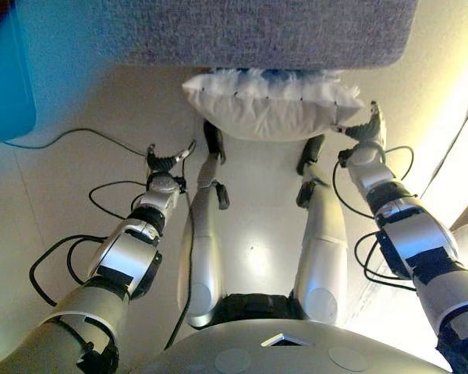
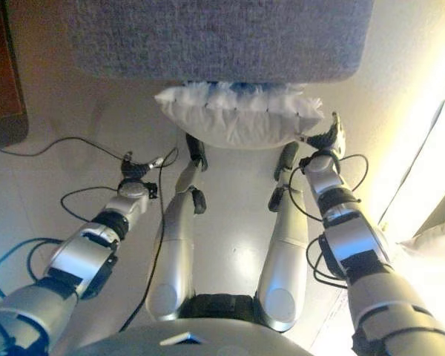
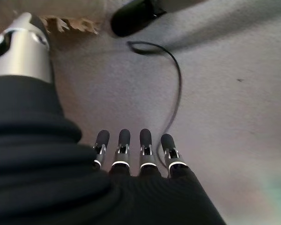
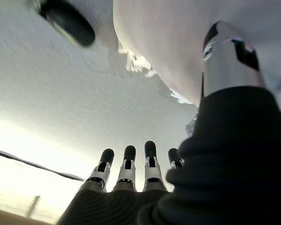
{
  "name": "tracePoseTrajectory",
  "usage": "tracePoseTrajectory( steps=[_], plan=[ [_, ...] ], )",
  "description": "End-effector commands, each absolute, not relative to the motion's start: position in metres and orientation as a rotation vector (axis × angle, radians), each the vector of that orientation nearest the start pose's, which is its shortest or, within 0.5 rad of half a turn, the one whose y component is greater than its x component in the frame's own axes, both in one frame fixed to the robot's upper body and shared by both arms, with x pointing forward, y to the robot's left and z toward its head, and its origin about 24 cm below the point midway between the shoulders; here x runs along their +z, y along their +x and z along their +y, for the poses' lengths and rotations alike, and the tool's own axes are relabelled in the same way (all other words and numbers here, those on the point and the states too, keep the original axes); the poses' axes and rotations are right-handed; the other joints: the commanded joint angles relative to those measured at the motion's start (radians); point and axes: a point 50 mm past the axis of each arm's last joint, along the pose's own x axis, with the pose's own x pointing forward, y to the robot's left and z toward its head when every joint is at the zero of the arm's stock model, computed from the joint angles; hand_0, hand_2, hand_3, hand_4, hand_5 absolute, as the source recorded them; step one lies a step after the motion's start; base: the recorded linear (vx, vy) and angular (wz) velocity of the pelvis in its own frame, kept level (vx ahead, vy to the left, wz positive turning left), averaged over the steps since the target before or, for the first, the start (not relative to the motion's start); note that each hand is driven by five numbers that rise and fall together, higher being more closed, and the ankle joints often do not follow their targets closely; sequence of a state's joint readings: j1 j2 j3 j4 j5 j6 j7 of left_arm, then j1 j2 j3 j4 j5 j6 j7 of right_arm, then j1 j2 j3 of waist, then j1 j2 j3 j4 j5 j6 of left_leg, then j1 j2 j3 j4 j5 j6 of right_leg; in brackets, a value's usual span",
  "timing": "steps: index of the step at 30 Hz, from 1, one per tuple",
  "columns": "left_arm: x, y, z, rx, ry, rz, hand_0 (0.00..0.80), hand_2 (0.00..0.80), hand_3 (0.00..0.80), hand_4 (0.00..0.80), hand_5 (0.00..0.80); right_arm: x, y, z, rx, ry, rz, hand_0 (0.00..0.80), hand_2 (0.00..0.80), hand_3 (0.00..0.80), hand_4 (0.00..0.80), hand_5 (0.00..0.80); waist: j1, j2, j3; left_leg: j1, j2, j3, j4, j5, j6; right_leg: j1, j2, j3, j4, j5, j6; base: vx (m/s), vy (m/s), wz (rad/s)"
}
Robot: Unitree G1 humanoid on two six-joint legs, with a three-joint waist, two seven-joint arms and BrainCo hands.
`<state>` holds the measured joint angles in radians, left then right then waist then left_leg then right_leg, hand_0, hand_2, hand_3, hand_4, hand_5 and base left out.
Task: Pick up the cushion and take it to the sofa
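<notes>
below, white cushion (image 1: 269,101) on pale floor (image 1: 101,101) against grey sofa (image 1: 257,31) (both hands spread, empty).

We see both arms extended forward and downward. The left hand (image 1: 165,161) has fingers straight and spread. The right hand (image 1: 364,127) likewise shows straight fingers.

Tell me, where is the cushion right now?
The cushion lies on the floor against the grey sofa, ahead of the robot, with the right hand beside its corner.

White cushion (image 1: 269,105) with fringed edge lies flat on floor, tucked against base of grey sofa (image 1: 257,31).
</notes>
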<state>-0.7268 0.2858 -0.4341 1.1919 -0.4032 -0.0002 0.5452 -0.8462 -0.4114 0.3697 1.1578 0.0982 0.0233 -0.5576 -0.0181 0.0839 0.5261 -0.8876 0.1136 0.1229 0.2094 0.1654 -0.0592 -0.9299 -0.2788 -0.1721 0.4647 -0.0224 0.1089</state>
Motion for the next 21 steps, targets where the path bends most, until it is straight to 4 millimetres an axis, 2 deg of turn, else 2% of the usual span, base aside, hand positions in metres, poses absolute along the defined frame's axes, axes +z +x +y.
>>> tracePoseTrajectory(
  steps=[1, 2, 3, 4, 6, 8, 12, 13, 15, 19, 21],
  plan=[
    [0.019, 0.347, 0.226, 0.528, 0.481, 0.352, 0.000, 0.000, 0.000, 0.000, 0.000, 0.086, 0.371, -0.262, -0.577, -0.727, 0.152, 0.000, 0.000, 0.000, 0.000, 0.000, -0.011, -0.002, -0.006, -0.118, 0.084, -0.052, 0.180, -0.152, -0.057, -0.082, -0.038, 0.099, -0.047, 0.029, 0.054, 0.000, 0.000, 0.00],
    [0.027, 0.351, 0.229, 0.531, 0.484, 0.325, 0.000, 0.000, 0.000, 0.000, 0.000, 0.090, 0.371, -0.265, -0.578, -0.731, 0.135, 0.000, 0.000, 0.000, 0.000, 0.000, -0.013, -0.004, -0.006, -0.139, 0.088, -0.053, 0.187, -0.154, -0.057, -0.103, -0.035, 0.103, -0.039, 0.029, 0.053, 0.000, 0.000, 0.00],
    [0.044, 0.358, 0.239, 0.547, 0.491, 0.277, 0.000, 0.000, 0.000, 0.000, 0.000, 0.105, 0.371, -0.282, -0.573, -0.729, 0.096, 0.000, 0.000, 0.000, 0.000, 0.000, -0.016, -0.011, -0.006, -0.178, 0.095, -0.056, 0.205, -0.158, -0.057, -0.139, -0.031, 0.111, -0.023, 0.030, 0.056, -0.035, -0.010, 0.02],
    [0.056, 0.362, 0.246, 0.553, 0.504, 0.244, 0.000, 0.000, 0.000, 0.000, 0.000, 0.113, 0.369, -0.291, -0.564, -0.727, 0.072, 0.000, 0.000, 0.000, 0.000, 0.000, -0.020, -0.018, -0.006, -0.203, 0.098, -0.061, 0.216, -0.160, -0.056, -0.161, -0.029, 0.113, -0.012, 0.031, 0.056, 0.000, 0.000, 0.00],
    [0.084, 0.371, 0.258, 0.558, 0.569, 0.154, 0.000, 0.000, 0.000, 0.000, 0.000, 0.132, 0.372, -0.296, -0.543, -0.729, -0.010, 0.000, 0.000, 0.000, 0.000, 0.000, -0.026, -0.028, -0.006, -0.263, 0.099, -0.070, 0.228, -0.161, -0.050, -0.226, -0.023, 0.121, 0.013, 0.029, 0.053, -0.005, 0.006, -0.02],
    [0.109, 0.381, 0.256, 0.543, 0.605, 0.065, 0.000, 0.000, 0.000, 0.000, 0.000, 0.157, 0.383, -0.286, -0.525, -0.741, -0.095, 0.000, 0.000, 0.000, 0.000, 0.000, -0.024, -0.026, -0.006, -0.304, 0.096, -0.073, 0.223, -0.162, -0.048, -0.272, -0.021, 0.125, 0.015, 0.026, 0.049, -0.022, 0.024, -0.06],
    [0.149, 0.398, 0.240, 0.504, 0.649, -0.073, 0.000, 0.000, 0.000, 0.000, 0.000, 0.202, 0.402, -0.254, -0.483, -0.793, -0.228, 0.000, 0.000, 0.000, 0.000, 0.000, -0.020, -0.012, -0.006, -0.376, 0.091, -0.078, 0.228, -0.164, -0.043, -0.349, -0.025, 0.134, 0.016, 0.030, 0.047, -0.022, 0.046, -0.05],
    [0.164, 0.403, 0.232, 0.479, 0.694, -0.128, 0.000, 0.000, 0.000, 0.000, 0.000, 0.218, 0.408, -0.241, -0.459, -0.823, -0.266, 0.000, 0.000, 0.000, 0.000, 0.000, -0.018, -0.006, -0.006, -0.397, 0.091, -0.078, 0.230, -0.163, -0.044, -0.370, -0.028, 0.136, 0.015, 0.032, 0.048, -0.018, 0.050, -0.03],
    [0.184, 0.408, 0.226, 0.459, 0.754, -0.193, 0.000, 0.000, 0.000, 0.000, 0.000, 0.228, 0.408, -0.236, -0.415, -0.851, -0.315, 0.000, 0.000, 0.000, 0.000, 0.000, -0.021, -0.005, -0.006, -0.431, 0.090, -0.088, 0.244, -0.167, -0.048, -0.398, -0.025, 0.142, 0.016, 0.037, 0.054, -0.028, 0.049, 0.03],
    [0.231, 0.410, 0.221, 0.458, 0.834, -0.308, 0.000, 0.000, 0.000, 0.000, 0.000, 0.245, 0.400, -0.232, -0.282, -0.870, -0.414, 0.000, 0.000, 0.000, 0.000, 0.000, -0.037, -0.024, -0.006, -0.488, 0.092, -0.096, 0.251, -0.165, -0.047, -0.447, -0.022, 0.143, 0.014, 0.047, 0.068, -0.010, 0.014, 0.02],
    [0.246, 0.409, 0.218, 0.436, 0.857, -0.349, 0.000, 0.000, 0.000, 0.000, 0.000, 0.253, 0.396, -0.226, -0.227, -0.860, -0.457, 0.000, 0.000, 0.000, 0.000, 0.000, -0.043, -0.030, -0.006, -0.497, 0.091, -0.095, 0.239, -0.162, -0.048, -0.456, -0.020, 0.140, 0.000, 0.050, 0.072, 0.000, 0.000, 0.00]
  ],
)
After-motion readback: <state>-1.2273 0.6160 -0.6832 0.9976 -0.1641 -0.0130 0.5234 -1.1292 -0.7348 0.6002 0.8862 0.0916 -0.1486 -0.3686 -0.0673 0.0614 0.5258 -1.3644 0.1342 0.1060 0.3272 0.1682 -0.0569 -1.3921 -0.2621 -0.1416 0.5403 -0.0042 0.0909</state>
